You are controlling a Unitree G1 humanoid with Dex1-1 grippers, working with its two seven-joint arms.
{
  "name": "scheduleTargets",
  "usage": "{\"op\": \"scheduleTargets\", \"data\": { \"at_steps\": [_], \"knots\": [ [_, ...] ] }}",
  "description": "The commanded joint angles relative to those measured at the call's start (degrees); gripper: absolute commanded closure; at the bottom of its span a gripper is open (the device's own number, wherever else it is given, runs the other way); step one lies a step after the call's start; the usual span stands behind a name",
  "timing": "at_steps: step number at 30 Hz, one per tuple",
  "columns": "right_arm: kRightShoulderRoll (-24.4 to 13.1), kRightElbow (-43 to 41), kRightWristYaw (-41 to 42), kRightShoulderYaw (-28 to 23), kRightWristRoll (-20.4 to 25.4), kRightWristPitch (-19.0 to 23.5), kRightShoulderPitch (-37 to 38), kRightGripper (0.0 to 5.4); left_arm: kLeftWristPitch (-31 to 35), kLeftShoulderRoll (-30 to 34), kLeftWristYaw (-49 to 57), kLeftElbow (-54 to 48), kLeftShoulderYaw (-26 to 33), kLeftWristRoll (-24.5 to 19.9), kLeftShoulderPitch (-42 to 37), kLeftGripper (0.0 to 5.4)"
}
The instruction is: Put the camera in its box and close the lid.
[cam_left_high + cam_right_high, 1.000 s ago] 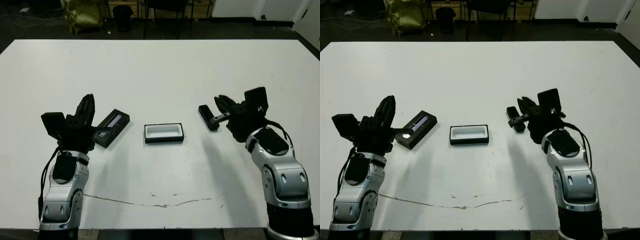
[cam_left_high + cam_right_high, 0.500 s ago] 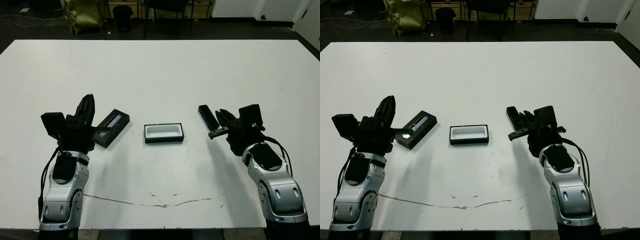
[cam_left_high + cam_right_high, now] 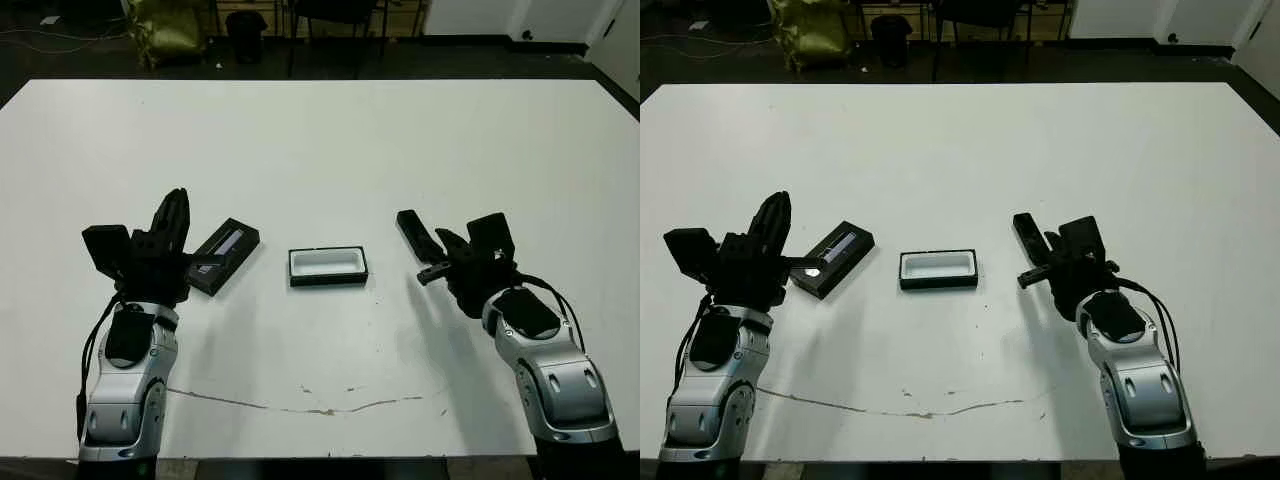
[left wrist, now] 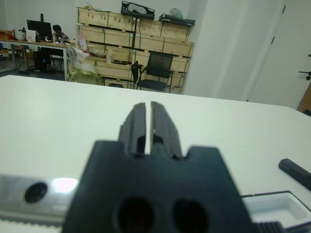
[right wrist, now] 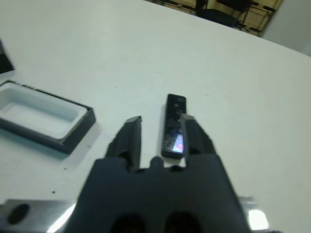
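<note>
Beside the camera (image 5: 174, 127), right pincer (image 5: 160, 132) gapes; left pincer (image 4: 147, 121) closed, table (image 3: 330, 140) bare beyond.

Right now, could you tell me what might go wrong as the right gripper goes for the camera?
The camera lies off-centre near one finger of the open right gripper, so closing could nudge it aside instead of pinching it. It also sits apart from the box, so a weak grasp might drop it in transit.

We see a white surface (image 3: 330, 140) marked by a thin dark crack (image 3: 310, 408) near its front edge; beyond it stand a yellow-green bag (image 3: 165, 30), a black office chair (image 4: 153, 72) (dark-seated) and stacked wooden crates (image 4: 131, 39).
</note>
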Motion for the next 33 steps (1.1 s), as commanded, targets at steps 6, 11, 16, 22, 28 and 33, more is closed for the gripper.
{"op": "scheduleTargets", "data": {
  "at_steps": [6, 11, 16, 22, 28, 33],
  "knots": [
    [-0.62, -1.21, -0.91, 2.09, -1.53, -0.19, -0.01, 1.95, 0.53, 0.32, -0.06, 1.00, 0.28, 0.22, 0.91, 5.40],
    [0.48, 0.05, -1.79, 1.74, -1.55, -1.80, 0.01, 0.84, 1.25, 0.30, 0.15, 0.60, 0.24, 0.23, 1.04, 5.40],
    [2.24, 2.19, -4.19, 1.24, -2.13, -2.87, -0.10, 0.01, 0.74, 0.40, -0.18, 1.03, 0.25, 0.23, 1.01, 5.40],
    [5.15, 4.62, -6.91, -0.40, -1.46, -2.33, -0.77, 0.01, 0.63, 0.52, -0.17, 1.11, 0.21, 0.67, 1.11, 5.40],
    [6.24, 6.91, -8.29, -0.73, -1.90, -2.18, -1.87, 0.01, 0.67, 0.54, -0.59, 1.24, 0.50, 0.07, 1.08, 5.40],
    [7.96, 7.57, -9.12, -2.11, -0.45, -2.51, -1.89, 0.01, 1.23, 0.64, -0.32, 1.01, 0.58, 0.43, 1.04, 5.40]
  ]
}}
